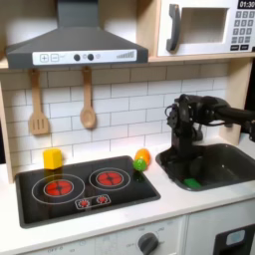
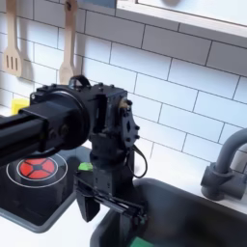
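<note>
In the first exterior view, the arm [image 1: 199, 115] reached down from the right to the sink [image 1: 227, 164], which was set in the table's right end. The hand [image 1: 185, 171] hung low over the sink's left rim, and a green thing [image 1: 190, 182] lay on the sink floor just under it. Whether the fingers touched it could not be told, but they stood wide apart. On the table's left part sat a black stove [image 1: 85, 189] with two red burners. An orange and green toy [image 1: 142, 159] stood near the stove's back right corner, just beside the sink's left rim. A yellow block [image 1: 52, 157] stood at the stove's back left corner. A spatula [image 1: 38, 105] and a wooden spoon [image 1: 88, 100] hung on the tiled wall, under the hood [image 1: 75, 45]. A microwave [image 1: 204, 28] sat above the sink.

In the second exterior view, the hand [image 2: 106, 208] pointed down over the sink's left rim with its fingers [image 2: 89, 210] wide apart. The green thing [image 2: 141, 228] showed low in the sink, just beside the hand. A grey tap [image 2: 227, 164] rose at the sink's back rim. One burner [image 2: 34, 169] showed behind the arm [image 2: 58, 121].
</note>
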Available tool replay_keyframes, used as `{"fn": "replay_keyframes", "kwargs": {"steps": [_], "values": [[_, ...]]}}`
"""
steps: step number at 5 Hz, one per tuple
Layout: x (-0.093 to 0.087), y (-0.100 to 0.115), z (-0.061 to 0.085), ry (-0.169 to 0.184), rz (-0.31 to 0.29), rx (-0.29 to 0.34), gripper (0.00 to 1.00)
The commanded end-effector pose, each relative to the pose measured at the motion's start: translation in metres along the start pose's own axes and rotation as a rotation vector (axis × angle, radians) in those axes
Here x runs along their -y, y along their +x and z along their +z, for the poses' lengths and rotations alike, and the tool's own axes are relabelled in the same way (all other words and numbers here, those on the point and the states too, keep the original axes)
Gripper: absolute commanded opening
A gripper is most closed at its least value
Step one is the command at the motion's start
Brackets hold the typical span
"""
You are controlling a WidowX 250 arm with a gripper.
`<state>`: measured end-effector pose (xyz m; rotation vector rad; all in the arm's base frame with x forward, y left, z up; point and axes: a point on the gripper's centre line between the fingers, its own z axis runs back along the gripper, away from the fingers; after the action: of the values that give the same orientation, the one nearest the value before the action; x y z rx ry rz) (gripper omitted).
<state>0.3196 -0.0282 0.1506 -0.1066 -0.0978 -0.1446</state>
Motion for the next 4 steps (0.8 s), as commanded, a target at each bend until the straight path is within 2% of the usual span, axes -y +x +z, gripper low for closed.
{"fn": "replay_keyframes", "kwargs": {"steps": [1, 2, 3, 4], "values": [[-0.011, 0.0, 0.005, -0.002, 0.021, 0.0, 1.0], [-0.021, 0.002, 0.005, 0.013, 0.044, 0.005, 1.0], [-0.036, 0.009, 0.006, 0.049, 0.071, 0.043, 1.0], [-0.058, 0.017, 0.007, 0.074, 0.126, 0.075, 1.0]]}}
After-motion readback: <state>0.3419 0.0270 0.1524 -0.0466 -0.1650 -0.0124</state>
